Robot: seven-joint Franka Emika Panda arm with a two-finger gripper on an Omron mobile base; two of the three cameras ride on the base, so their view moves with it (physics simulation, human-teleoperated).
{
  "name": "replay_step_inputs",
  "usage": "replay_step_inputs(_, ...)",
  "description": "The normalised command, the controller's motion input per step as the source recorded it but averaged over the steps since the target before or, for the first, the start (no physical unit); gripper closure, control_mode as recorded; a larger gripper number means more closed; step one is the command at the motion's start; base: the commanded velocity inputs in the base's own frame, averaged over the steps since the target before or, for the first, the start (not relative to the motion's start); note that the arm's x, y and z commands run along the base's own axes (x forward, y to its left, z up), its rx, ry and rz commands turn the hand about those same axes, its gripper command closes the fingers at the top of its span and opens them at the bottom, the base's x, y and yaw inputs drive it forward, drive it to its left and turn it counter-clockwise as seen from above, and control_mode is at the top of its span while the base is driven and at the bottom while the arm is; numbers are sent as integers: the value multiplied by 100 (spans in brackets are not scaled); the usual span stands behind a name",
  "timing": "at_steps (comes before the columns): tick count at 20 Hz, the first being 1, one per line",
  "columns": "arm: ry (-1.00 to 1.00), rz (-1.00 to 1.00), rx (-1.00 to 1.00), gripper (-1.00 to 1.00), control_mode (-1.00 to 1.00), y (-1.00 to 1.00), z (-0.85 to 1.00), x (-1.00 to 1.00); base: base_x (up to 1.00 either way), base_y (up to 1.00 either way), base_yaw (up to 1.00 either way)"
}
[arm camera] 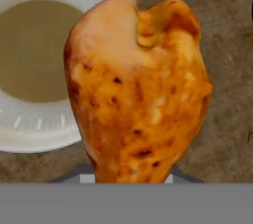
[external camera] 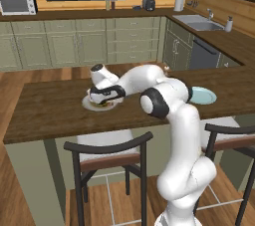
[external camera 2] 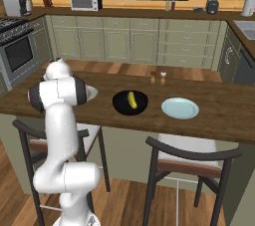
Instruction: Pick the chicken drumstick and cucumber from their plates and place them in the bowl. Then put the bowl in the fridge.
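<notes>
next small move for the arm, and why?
Probably lift and carry toward the black bowl. In the hand view the chicken drumstick appears held at the gripper, above the cream plate; the cucumber already lies in the bowl.

The chicken drumstick (arm camera: 138, 90) looks glossy, mottled orange-brown with dark charred flecks. The plate (arm camera: 34, 129) is smooth cream-white with a matt brownish centre. The surface (external camera 2: 219, 115) is dark grained wood. The bowl (external camera 2: 119, 105) is glossy black.
</notes>
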Motion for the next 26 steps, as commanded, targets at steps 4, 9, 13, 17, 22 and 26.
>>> replay_step_inputs(4, -2, -1, 0, 100, -100, -46, 78, -30, 0, 0, 0)
replay_step_inputs(9, 1, -4, 0, 100, -100, -86, 51, -24, 0, 0, 0)
replay_step_inputs(13, 6, -3, 0, 100, -100, -85, 41, -13, 0, 0, 0)
replay_step_inputs(17, 4, 0, 0, 100, -100, -93, 9, -4, 0, 0, 0)
replay_step_inputs(22, 10, 1, 0, 100, -100, -94, 0, 0, 0, 0, 0)
replay_step_inputs(26, 15, 9, 0, 100, -100, -73, 0, 0, 0, 0, 0)
